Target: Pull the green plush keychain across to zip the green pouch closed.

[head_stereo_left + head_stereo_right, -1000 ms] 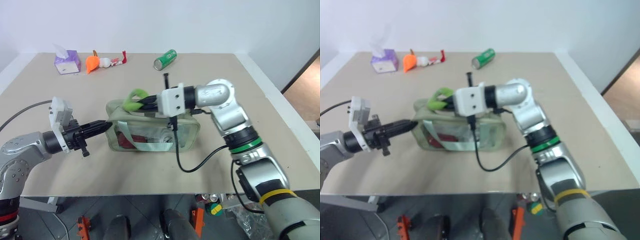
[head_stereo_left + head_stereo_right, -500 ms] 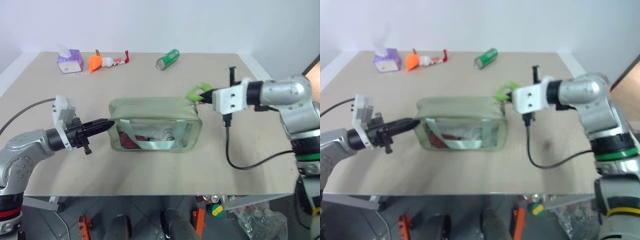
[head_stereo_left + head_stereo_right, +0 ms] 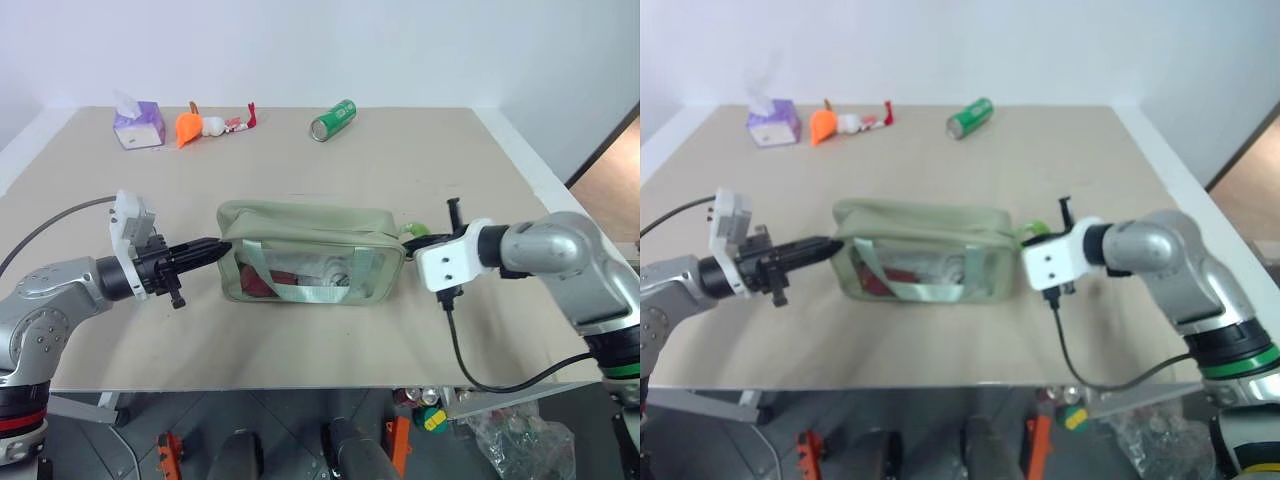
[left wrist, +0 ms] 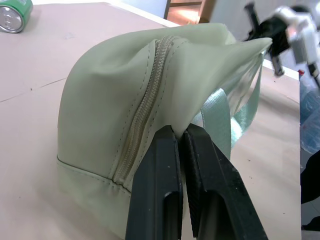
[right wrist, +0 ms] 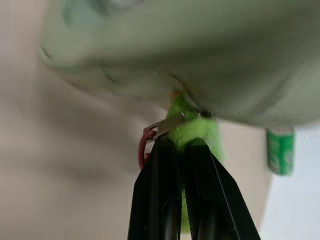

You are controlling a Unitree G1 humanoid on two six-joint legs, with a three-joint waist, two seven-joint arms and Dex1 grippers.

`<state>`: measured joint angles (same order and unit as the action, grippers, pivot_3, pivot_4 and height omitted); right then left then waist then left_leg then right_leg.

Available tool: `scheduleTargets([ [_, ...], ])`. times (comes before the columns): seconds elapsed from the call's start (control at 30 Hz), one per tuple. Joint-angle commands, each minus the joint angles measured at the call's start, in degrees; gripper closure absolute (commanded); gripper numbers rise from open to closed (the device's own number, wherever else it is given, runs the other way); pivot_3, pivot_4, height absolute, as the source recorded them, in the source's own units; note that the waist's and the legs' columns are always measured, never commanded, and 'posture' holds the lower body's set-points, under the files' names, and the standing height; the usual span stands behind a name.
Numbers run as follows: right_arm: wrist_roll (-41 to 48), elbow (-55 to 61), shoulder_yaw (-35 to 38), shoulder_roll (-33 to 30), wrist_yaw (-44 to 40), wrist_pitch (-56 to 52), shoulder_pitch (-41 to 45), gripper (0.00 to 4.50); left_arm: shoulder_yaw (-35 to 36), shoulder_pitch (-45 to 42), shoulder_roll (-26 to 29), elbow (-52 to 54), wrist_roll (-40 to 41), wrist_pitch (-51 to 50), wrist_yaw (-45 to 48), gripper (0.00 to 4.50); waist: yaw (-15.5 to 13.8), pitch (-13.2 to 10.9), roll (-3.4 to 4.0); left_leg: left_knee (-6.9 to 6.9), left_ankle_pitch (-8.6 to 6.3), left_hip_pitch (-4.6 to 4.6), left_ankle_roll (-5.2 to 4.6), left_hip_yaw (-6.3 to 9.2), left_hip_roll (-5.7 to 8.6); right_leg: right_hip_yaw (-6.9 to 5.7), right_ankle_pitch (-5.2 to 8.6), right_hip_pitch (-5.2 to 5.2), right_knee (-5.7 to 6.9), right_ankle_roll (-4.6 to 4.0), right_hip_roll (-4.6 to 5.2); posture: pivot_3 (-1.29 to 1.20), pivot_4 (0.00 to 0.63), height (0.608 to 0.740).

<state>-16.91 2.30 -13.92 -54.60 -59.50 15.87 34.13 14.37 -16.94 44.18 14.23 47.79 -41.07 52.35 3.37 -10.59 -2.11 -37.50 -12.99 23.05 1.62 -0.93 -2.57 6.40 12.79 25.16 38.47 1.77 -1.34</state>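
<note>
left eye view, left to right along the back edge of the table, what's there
purple tissue box → orange and white plush toy → small red item → green drink can

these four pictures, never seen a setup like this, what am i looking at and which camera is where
It is a two-armed robot working at a table. The two wide pictures come from cameras in its head, looking down over its arms. The two close-ups come from a camera on each wrist, looking along that arm's two black fingers.

The left gripper is shut on one end of the green pouch, pinching the fabric beside the zipper. The right gripper is shut on the green plush keychain at the pouch's other end. The zipper looks drawn closed.

At the far edge lie a purple tissue box, an orange and white toy and a green can.
</note>
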Motion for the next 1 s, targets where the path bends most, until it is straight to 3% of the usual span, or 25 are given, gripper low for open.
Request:
scheduleTargets([
  [0.03,-0.76,-0.23,-0.6,-0.16,-0.61,1.15,-0.36,4.42,0.19,1.44,0.31,0.59,-0.34,-0.97,-0.66,4.5,-0.01,0.01,-0.01,0.0,0.0,0.0,0.0,0.0,0.0,0.0,0.0,-0.01,0.0,0.0,0.0,0.0,0.15,0.74],
  [0.33,-0.32,-7.34,1.11,0.78,0.63,1.53,5.61,4.42,0.5,2.07,0.28,1.4,0.28,-1.34,-1.41,4.5,0.01,0.01,-0.01,-0.02,0.01,-0.1,0.0,-0.03,-0.01,0.01,-0.02,-0.08,0.0,-0.04,-0.01,0.0,0.15,0.74],
  [0.57,14.79,-8.9,9.84,0.2,-3.74,-8.92,12.9,4.42,0.29,1.57,0.19,0.89,0.13,-1.24,-1.18,4.5,-0.01,0.0,-0.01,0.04,0.0,-0.09,-0.01,-0.02,-0.01,0.02,-0.03,-0.06,0.0,-0.01,-0.02,0.0,0.15,0.74],
  [0.8,11.34,-5.01,7.66,-3.5,-5.66,-10.07,5.01,4.42,-0.06,1.1,0.05,0.53,-0.09,-1.14,-0.99,4.5,-0.59,0.0,0.0,0.1,-0.05,0.0,-0.06,0.06,0.0,-0.03,0.01,-0.04,-0.04,0.15,-0.02,0.0,0.15,0.74],
  [1.0,3.25,-3.49,0.99,-0.24,-1.65,-5.55,-0.45,4.42,-0.05,0.62,0.45,0.22,-0.08,-1.31,-0.55,4.5,-0.57,0.03,0.0,0.07,-0.04,-0.04,-0.05,0.04,-0.02,-0.03,-0.03,-0.03,-0.02,0.12,-0.04,0.0,0.15,0.74],
])
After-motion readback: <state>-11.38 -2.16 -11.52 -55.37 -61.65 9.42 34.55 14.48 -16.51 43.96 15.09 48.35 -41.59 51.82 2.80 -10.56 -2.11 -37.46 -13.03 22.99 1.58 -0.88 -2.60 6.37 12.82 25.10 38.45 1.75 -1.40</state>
